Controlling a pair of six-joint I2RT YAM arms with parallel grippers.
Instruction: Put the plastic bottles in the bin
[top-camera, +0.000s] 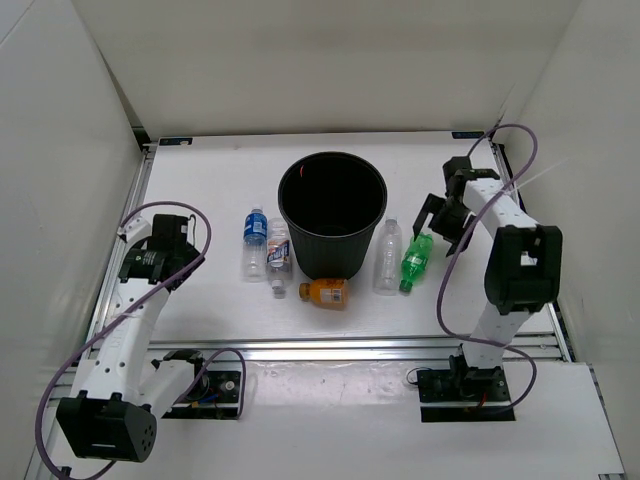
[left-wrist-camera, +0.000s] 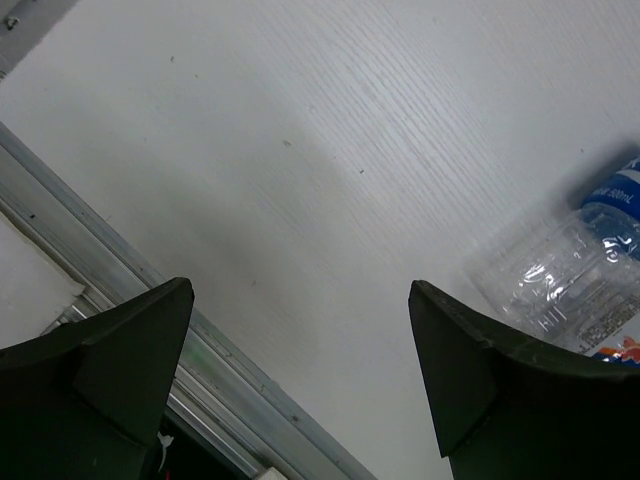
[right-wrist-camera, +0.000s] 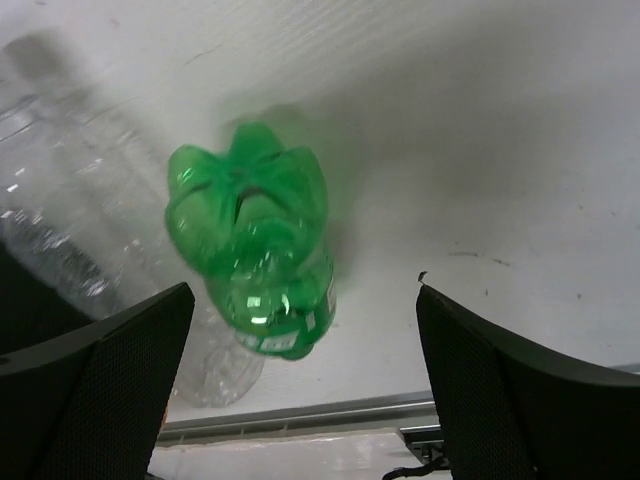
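Hovering with the right gripper spread wide and empty over the green bottle, on its side just right of the plain clear bottle near the bin, likely light, thin-walled, slick, apt to roll, so best pinched across mid-body.

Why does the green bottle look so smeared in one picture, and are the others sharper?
Right wrist view: the green bottle is blurred, likely from the gripper's motion. Left wrist view: the table grain is sharp, the dark fingers softer. Top view: evenly lit and crisp, the bin nearly black inside.
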